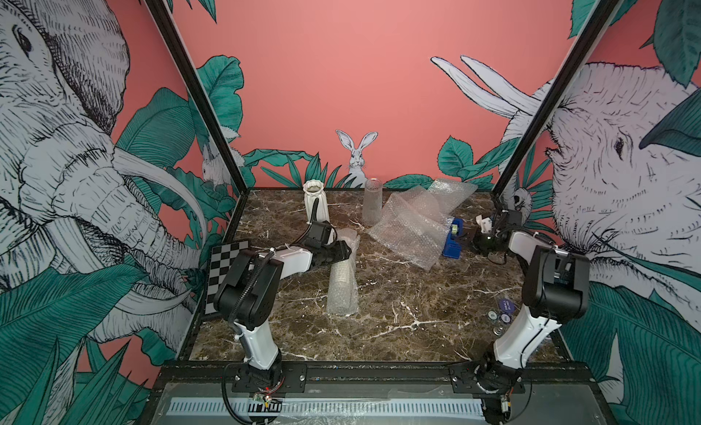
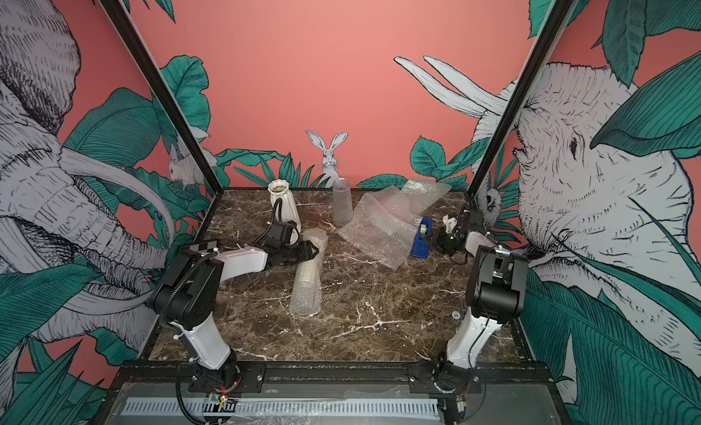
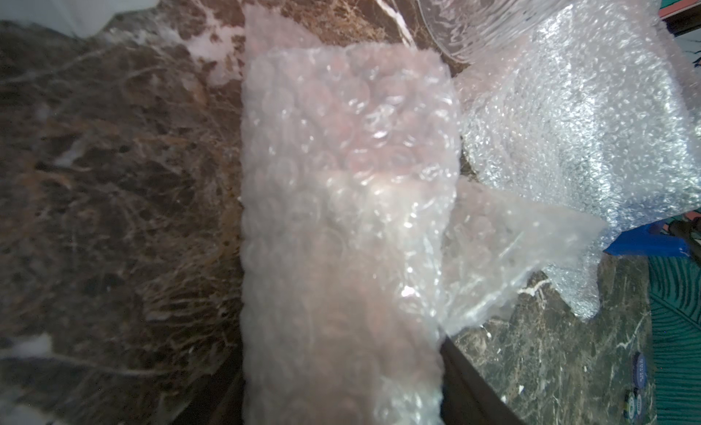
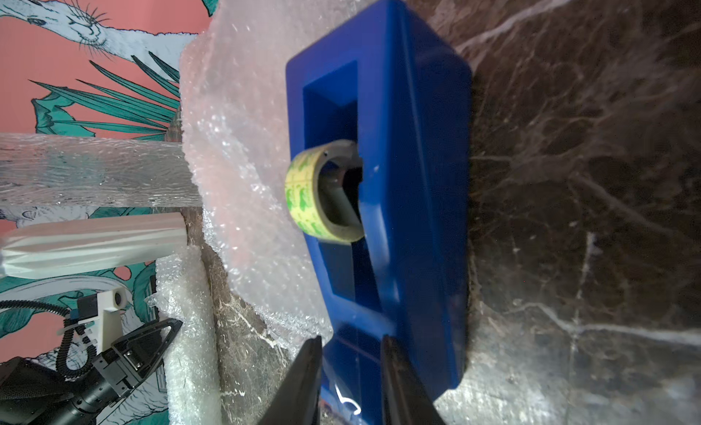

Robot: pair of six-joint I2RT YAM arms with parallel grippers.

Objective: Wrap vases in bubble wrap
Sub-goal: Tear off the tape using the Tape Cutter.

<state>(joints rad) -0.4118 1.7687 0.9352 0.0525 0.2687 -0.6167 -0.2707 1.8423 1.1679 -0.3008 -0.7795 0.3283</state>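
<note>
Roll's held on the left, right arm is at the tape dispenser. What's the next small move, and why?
Probably close the right pincer on the tape's free end and draw a short strip. Its jaws straddle the blue tape dispenser's cutter end, and the left pincer clamps the wrapped vase, whose flap looks loose.

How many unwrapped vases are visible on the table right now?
2: a white ribbed vase standing at the back left, and a clear glass vase upright beside it. The rolled bubble wrap bundle lying centrally may hide another.
</note>
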